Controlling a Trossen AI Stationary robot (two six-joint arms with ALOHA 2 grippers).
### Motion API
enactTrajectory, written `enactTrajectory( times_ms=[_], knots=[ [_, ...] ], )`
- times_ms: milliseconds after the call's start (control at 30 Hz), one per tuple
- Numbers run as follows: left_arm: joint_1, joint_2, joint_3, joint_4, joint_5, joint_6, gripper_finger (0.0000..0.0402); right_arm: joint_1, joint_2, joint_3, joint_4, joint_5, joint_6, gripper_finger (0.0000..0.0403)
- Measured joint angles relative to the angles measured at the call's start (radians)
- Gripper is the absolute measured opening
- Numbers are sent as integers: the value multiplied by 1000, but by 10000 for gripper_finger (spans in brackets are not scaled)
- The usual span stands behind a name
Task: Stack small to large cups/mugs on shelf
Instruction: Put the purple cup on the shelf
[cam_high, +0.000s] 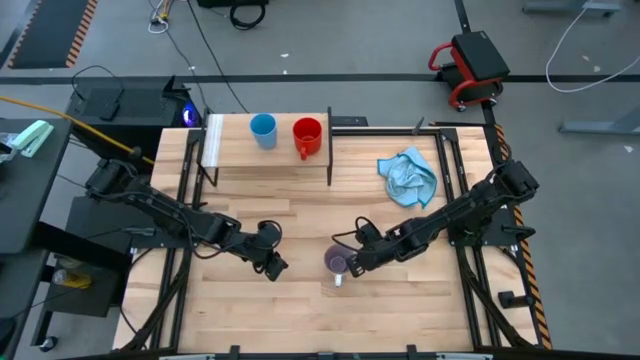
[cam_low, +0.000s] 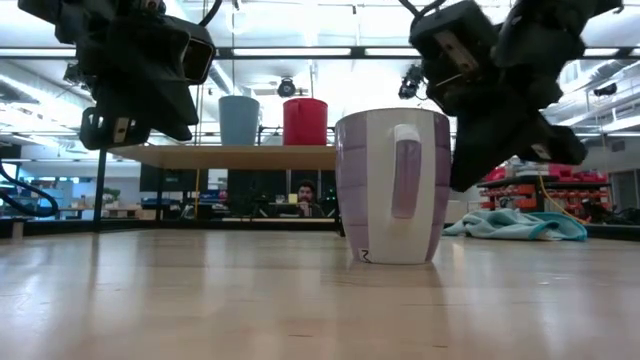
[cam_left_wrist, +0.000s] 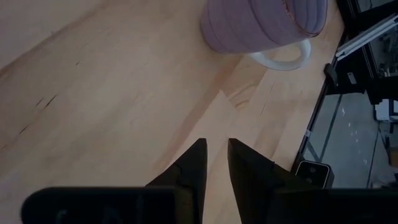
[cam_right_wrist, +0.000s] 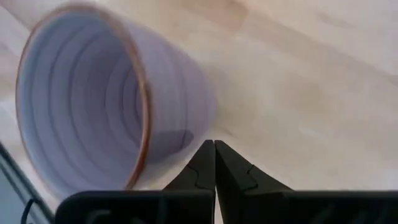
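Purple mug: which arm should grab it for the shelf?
Left, probably. The right tool sits right beside the purple mug, fingers shut, pushing it toward the left tool. The left tool is farther off, with bare table between. The blue cup and red mug stand on the shelf.

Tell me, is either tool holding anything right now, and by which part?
Nothing is held. The right tool is shut and empty beside the purple mug, which stands alone on the table; the left tool, nearly closed, is empty too.
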Motion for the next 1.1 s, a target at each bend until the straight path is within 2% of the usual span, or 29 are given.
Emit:
enactTrajectory(
  times_ms=[200,800,1100],
  knots=[
    [1,0,0,-2,-6,19,76,13,0,0,37,0,23,5],
    [1,0,0,-5,-34,32,75,-70,119,0,312,-35,-56,5],
    [1,-1,0,-4,-50,6,67,-85,164,89,313,-44,-138,5]
  ],
)
